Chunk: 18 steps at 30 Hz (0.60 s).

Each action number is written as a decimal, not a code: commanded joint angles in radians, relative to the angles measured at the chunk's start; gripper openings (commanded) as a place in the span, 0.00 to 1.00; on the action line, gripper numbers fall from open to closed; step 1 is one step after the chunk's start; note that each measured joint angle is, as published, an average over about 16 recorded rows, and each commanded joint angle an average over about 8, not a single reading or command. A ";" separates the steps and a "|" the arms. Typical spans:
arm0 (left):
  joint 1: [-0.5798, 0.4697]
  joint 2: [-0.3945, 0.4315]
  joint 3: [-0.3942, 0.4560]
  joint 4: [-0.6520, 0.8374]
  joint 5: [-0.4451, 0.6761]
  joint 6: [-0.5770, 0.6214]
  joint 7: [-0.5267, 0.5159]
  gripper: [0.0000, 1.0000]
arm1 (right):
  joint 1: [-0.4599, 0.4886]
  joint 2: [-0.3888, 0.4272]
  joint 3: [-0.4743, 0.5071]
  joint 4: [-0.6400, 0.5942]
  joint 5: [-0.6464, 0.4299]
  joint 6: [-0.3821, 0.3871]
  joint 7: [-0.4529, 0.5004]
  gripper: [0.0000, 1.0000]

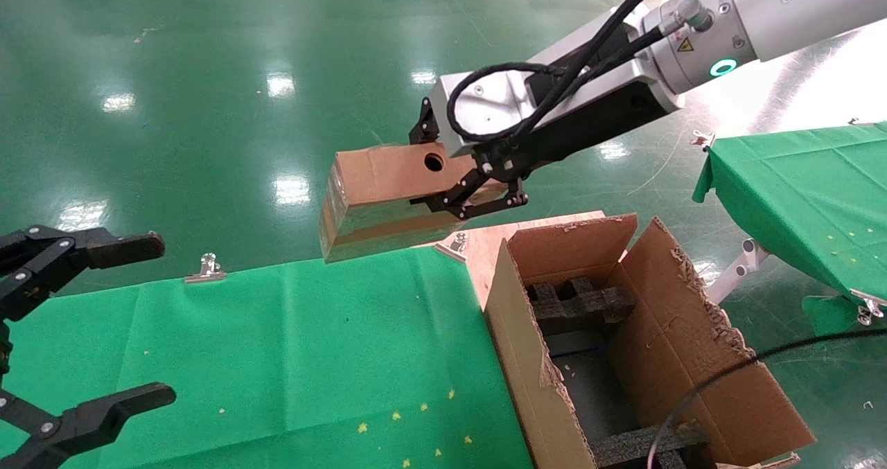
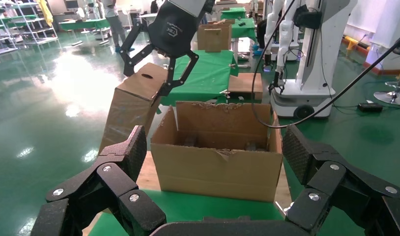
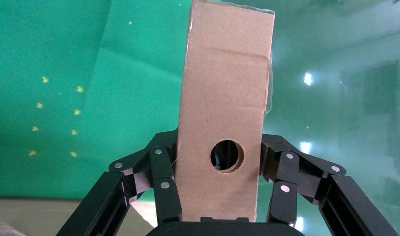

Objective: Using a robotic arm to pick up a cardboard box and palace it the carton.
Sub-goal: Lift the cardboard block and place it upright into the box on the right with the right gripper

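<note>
1. The cardboard box, frame centre in the head view, hangs in the air above the green table's far edge.
2. My right gripper pinches it across both sides.
3. The carton stands open, lower right.
4. My left gripper, lower left, is spread wide.

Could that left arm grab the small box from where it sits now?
Probably not: the cardboard box hangs in the air, clamped by the right gripper, well beyond the open left gripper, parked low over the green cloth.
</note>
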 commanded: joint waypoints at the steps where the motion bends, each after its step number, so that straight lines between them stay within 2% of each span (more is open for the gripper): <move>1: 0.000 0.000 0.000 0.000 0.000 0.000 0.000 1.00 | 0.006 0.002 -0.015 -0.010 0.014 0.002 -0.008 0.00; 8: 0.000 0.000 0.000 0.000 0.000 0.000 0.000 1.00 | 0.025 0.080 -0.058 -0.006 0.014 0.001 -0.008 0.00; 18: 0.000 0.000 0.000 0.000 0.000 0.000 0.000 1.00 | 0.085 0.287 -0.130 0.047 -0.021 -0.006 0.030 0.00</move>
